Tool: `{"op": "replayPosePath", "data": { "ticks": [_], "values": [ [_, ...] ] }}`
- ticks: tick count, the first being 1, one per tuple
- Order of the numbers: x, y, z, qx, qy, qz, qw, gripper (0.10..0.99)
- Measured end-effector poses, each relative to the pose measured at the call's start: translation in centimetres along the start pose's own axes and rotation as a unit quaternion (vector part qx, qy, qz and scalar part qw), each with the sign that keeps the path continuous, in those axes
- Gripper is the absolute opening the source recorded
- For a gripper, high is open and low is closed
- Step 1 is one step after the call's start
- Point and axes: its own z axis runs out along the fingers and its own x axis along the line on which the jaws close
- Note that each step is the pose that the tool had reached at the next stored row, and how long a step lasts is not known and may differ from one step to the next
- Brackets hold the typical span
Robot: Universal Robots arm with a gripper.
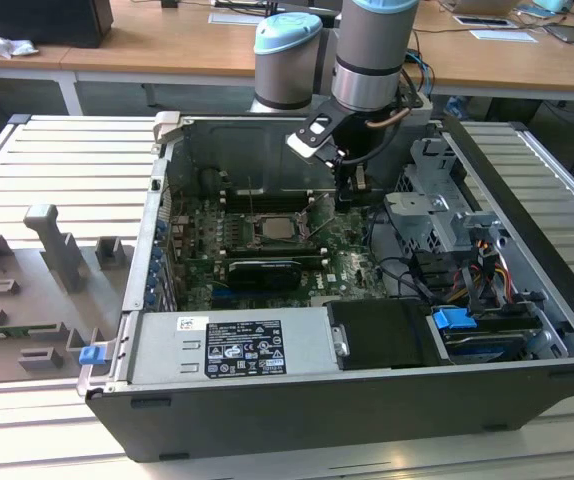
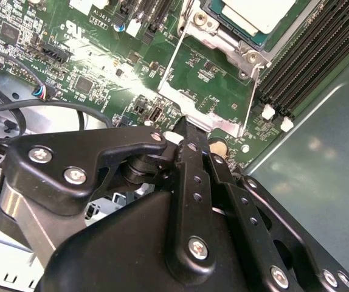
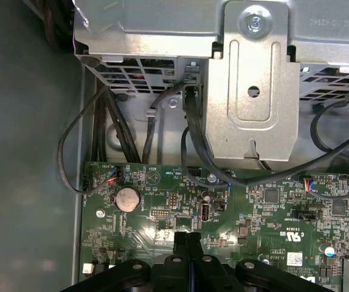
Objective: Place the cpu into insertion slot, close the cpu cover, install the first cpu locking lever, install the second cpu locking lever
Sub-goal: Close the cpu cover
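The cpu (image 1: pixel 272 228) (image 2: pixel 256 11), a pale square chip, lies in the insertion slot (image 1: pixel 254 238) on the green board inside the open computer case. A silver cpu cover frame (image 2: pixel 223 42) lies around it, flat against the slot. Thin wire levers (image 2: pixel 169 61) run from the slot toward a silver tab (image 2: pixel 208 115). My gripper (image 1: pixel 345 195) hangs low over the board, toward the exterior view's right of the slot. Its black fingers (image 2: pixel 186 129) (image 3: pixel 188 236) are shut together with nothing seen between them, their tips just at the silver tab.
A metal drive cage (image 1: pixel 437 215) (image 3: pixel 253 91) with black cables (image 3: pixel 193 152) stands close beyond the gripper. Memory slots (image 2: pixel 308 55) flank the socket. A long black card (image 1: pixel 267 270) and the power supply (image 1: pixel 232 345) lie nearer the case front. A grey fixture (image 1: pixel 47 270) sits outside the case.
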Motion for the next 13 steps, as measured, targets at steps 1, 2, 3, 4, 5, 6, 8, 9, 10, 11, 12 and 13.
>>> {"op": "replayPosePath", "data": {
  "ticks": [1,2,3,4,5,6,8,9,10,11,12,13],
  "values": [
    [0.0,-0.01,0.0,0.0,0.0,0.0,1.0,0.106],
    [0.0,-0.04,0.0,0.0,0.0,0.0,1.0,0.106],
    [0.0,-0.06,0.0,0.0,-0.0001,0.0,1.0,0.106],
    [0.0,-0.06,0.0,0.0,0.0,0.0,1.0,0.106],
    [0.0,-0.07,0.0,0.0,0.0,0.0,1.0,0.106],
    [0.0,-0.07,0.0,0.0,0.0,0.0,1.0,0.106],
    [0.0,-0.09,0.0,0.0,0.0,0.0,1.0,0.106],
    [0.0,-0.1,-0.01,0.0,0.0,0.0,1.0,0.106],
    [0.0,-0.11,0.0,0.0,0.0,0.0,1.0,0.106],
    [0.0,-0.12,0.0,0.0,0.0,0.0,1.0,0.106],
    [0.01,-0.13,0.0,0.0,0.0,0.0,1.0,0.106],
    [0.01,-0.15,-0.01,0.0,0.0,0.0,1.0,0.106]
  ]
}}
